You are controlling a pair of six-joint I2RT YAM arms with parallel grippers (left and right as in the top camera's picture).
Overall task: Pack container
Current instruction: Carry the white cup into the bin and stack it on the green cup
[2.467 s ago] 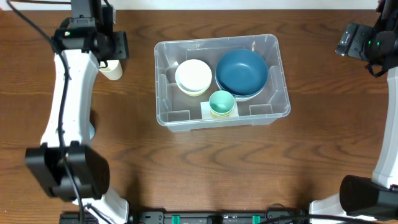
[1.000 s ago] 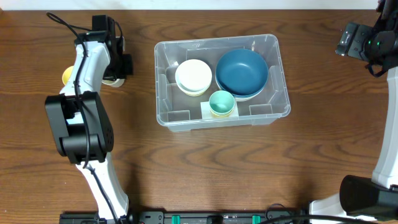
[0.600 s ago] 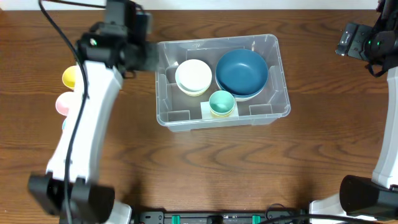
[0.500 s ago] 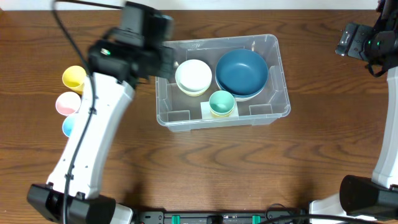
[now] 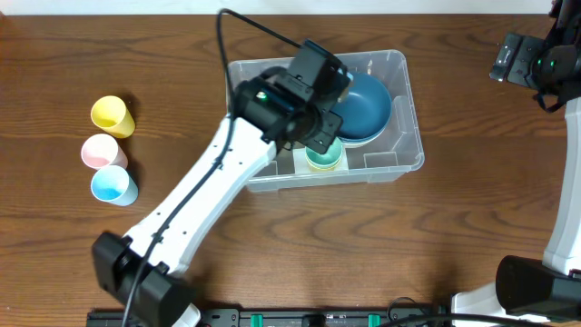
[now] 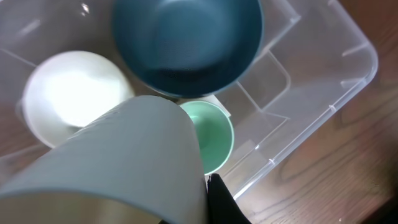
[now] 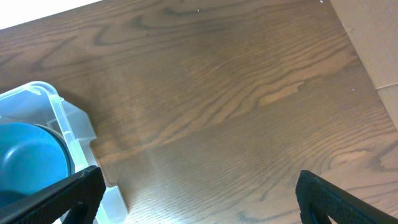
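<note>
**Left arm holds a pale cup over the half-filled container**

At the far left of the table (image 5: pixel 363 245) three cups stand in a close column, well apart from everything else: a yellow cup (image 5: pixel 112 114), a pink cup (image 5: pixel 98 151) and a blue cup (image 5: pixel 113 185). Nothing lies between them and the container.

The left arm crosses the table on a slant, and the left gripper (image 5: pixel 309 109) hangs over the container (image 5: pixel 390 54), which sits near the middle of the table, towards its far edge. From above, the arm covers the left half of the container. Only the blue bowl (image 5: pixel 368 104) and part of the green cup (image 5: pixel 323 161) can be seen there.

The left wrist camera shows what the arm hides. A white bowl (image 6: pixel 74 93) sits beside the blue bowl, and the green cup stands just in front of them. Close to the lens, a pale cup (image 6: pixel 124 168) fills the lower left. The fingers (image 6: pixel 221 202) are closed on its wall, though only one dark finger shows.

The container is clear plastic and rectangular, with rounded corners, a rimmed edge and moulded ledges inside.

At the far right, the right gripper (image 7: pixel 199 199) is above bare wood beside the container's corner, with its fingers spread wide and nothing between them.
</note>
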